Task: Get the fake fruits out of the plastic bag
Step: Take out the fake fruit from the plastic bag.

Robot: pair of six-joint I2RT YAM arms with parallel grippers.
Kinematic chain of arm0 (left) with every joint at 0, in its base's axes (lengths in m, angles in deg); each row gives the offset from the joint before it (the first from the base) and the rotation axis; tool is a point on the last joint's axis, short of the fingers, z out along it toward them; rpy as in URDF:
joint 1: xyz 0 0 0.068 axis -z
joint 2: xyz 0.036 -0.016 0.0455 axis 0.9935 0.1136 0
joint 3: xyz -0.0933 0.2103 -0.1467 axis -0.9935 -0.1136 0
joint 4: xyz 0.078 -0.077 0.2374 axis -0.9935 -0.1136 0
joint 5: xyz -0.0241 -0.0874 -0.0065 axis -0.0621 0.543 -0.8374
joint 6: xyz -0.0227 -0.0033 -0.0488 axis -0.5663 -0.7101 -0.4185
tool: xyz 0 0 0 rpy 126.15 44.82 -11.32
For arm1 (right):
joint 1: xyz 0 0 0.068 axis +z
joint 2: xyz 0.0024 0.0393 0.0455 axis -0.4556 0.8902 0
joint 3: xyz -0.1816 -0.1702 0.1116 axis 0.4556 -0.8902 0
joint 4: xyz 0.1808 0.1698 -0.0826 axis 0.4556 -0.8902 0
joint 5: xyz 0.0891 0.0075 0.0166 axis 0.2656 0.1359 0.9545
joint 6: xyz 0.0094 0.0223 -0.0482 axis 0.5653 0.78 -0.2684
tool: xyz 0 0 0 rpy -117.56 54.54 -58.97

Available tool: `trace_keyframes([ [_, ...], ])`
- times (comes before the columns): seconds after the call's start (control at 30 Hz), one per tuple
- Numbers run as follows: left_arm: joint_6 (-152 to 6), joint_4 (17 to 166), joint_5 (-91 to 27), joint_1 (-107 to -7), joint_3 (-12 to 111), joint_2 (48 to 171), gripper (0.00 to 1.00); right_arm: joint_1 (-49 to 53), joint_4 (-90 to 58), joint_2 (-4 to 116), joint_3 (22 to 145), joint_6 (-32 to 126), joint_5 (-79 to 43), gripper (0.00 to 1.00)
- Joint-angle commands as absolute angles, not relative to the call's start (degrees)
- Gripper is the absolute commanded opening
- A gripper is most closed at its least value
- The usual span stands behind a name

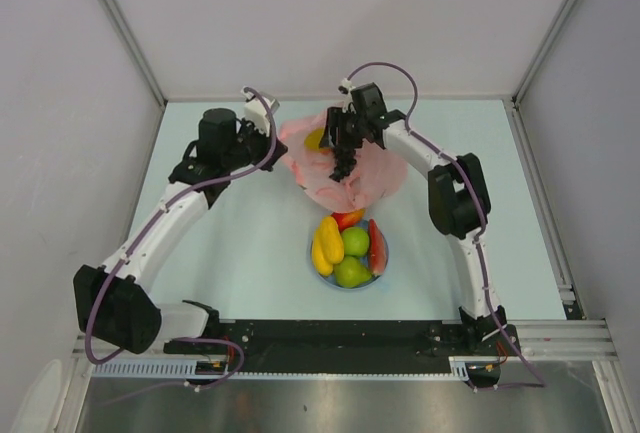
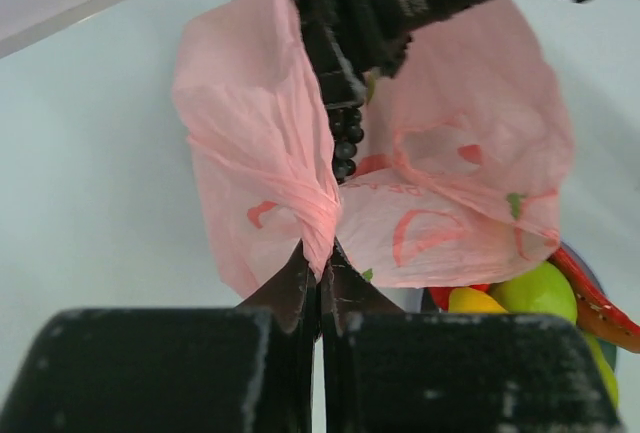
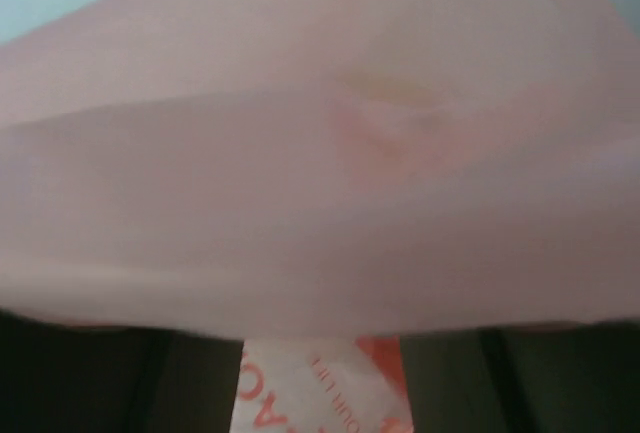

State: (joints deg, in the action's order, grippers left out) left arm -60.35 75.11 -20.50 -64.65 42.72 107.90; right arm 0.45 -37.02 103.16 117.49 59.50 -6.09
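The pink plastic bag [image 1: 350, 168] stands bunched at mid-table. My left gripper [image 2: 321, 258] is shut on a gathered fold at its left side. From above, my right gripper [image 1: 341, 175] reaches down into the bag's mouth. In the left wrist view a dark purple grape bunch [image 2: 346, 141] hangs right under its fingertips. In the right wrist view bag film [image 3: 320, 153] hides those tips, and the jaws stand apart lower down. A yellow fruit [image 1: 316, 138] shows inside the bag. Yellow [image 1: 326, 243], green [image 1: 355, 241] and red [image 1: 377, 249] fruits lie on the plate.
The light blue plate [image 1: 345, 289] sits just in front of the bag, between the two arms. The bag's lower edge hangs over its far rim. Grey walls close the table at the back and both sides.
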Motion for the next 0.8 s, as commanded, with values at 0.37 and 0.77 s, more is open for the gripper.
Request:
trace_keyframes([
  [0.37,-48.8,69.8,-20.4,-47.2,38.0,103.4,0.00,0.6,-30.5,118.7,135.6,73.9,-9.8,0.79],
  [0.77,-52.2,71.2,-28.6,-48.1,39.3,103.5,0.00,4.4,-31.0,119.1,133.1,73.9,-5.8,0.88],
])
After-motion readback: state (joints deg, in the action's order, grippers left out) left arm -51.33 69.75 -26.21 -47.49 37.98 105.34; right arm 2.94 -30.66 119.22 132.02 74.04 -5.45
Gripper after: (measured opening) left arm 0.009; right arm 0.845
